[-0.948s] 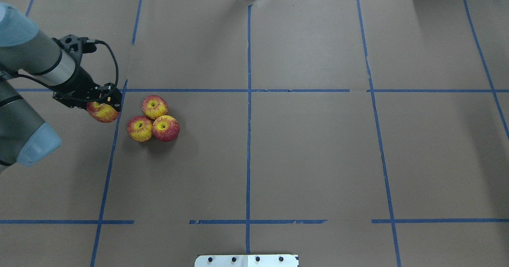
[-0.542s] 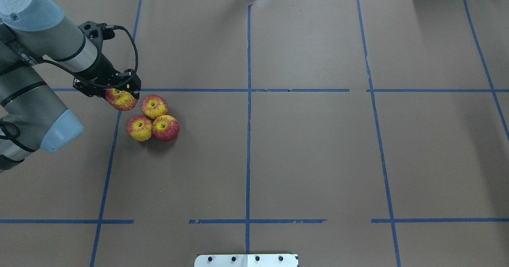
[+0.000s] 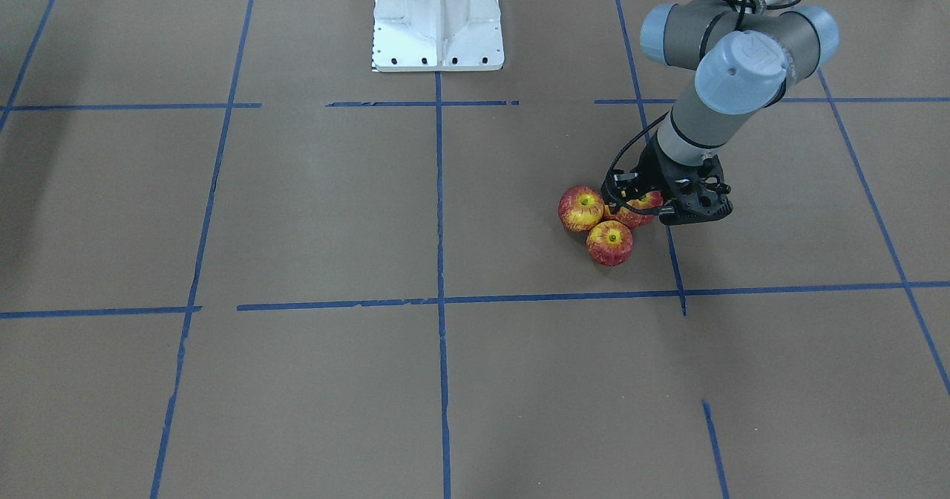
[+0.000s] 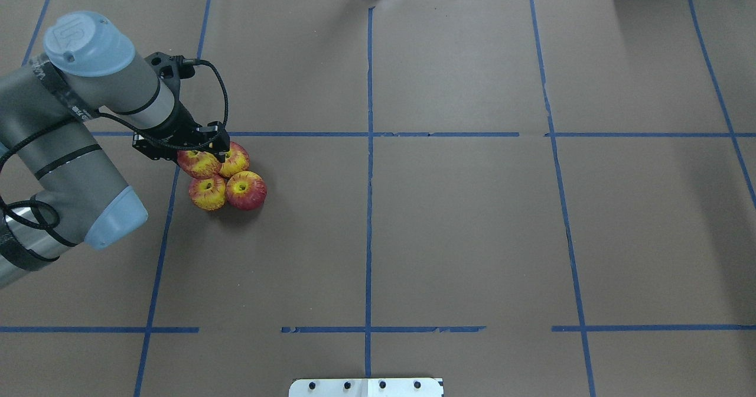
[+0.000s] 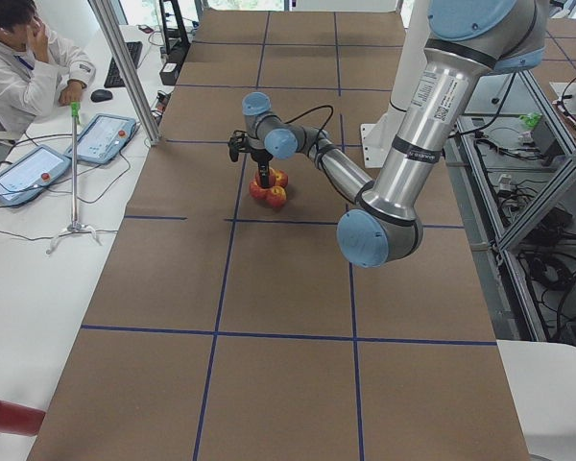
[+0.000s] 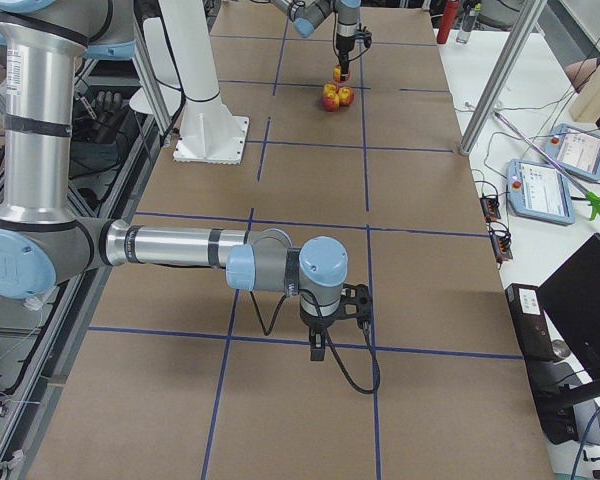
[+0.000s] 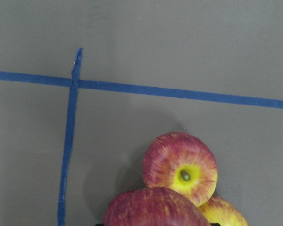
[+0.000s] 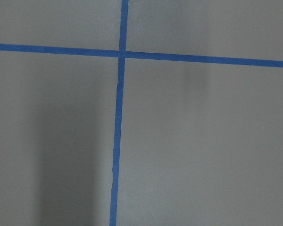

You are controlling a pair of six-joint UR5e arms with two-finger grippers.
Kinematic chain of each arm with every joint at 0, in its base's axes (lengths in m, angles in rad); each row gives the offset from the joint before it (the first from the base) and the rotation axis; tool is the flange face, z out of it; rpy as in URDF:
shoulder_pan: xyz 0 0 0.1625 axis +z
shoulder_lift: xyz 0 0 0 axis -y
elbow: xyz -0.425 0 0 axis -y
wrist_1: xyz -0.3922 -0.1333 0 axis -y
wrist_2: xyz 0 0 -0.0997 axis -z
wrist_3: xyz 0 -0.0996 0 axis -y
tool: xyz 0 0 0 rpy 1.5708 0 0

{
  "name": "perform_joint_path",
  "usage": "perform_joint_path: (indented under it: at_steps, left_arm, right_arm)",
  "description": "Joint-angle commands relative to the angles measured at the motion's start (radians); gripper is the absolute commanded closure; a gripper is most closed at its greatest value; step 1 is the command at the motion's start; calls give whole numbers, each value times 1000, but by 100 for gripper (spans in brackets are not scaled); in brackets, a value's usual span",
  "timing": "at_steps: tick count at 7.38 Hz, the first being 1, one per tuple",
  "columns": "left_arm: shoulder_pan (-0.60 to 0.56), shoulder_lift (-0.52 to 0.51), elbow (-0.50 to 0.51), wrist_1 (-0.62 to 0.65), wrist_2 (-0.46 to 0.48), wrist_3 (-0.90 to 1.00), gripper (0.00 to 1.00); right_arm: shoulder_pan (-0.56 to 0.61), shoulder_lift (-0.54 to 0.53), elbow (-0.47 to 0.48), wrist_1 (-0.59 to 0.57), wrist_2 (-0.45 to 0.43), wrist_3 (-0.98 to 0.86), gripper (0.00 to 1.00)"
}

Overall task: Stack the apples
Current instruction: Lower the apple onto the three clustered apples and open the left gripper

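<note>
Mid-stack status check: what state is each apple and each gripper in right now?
apple cluster: three apples resting on the table, touching, stems up.
held apple: lifted over the cluster's edge, not yet released.
left gripper: shut on held apple.
right gripper: open or shut cannot be told.

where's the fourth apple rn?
Fourth apple: overhead view's left side, gripped in the left hand, raised over the three clustered apples.

There are four apples [image 4: 245,190], two robot arms [image 4: 65,160] and one operator [image 5: 19,72].
</note>
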Motion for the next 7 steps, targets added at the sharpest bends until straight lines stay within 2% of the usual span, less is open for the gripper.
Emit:
perform_joint_path:
  at_steps: [1,7]
  left_arm:
    - [25,-11,-1,0,1,-20,100]
    - [45,-26,54,-22,1,-12,100]
  right_arm:
    - [0,0,0,0,0,0,0]
    - [0,0,0,0,0,0,0]
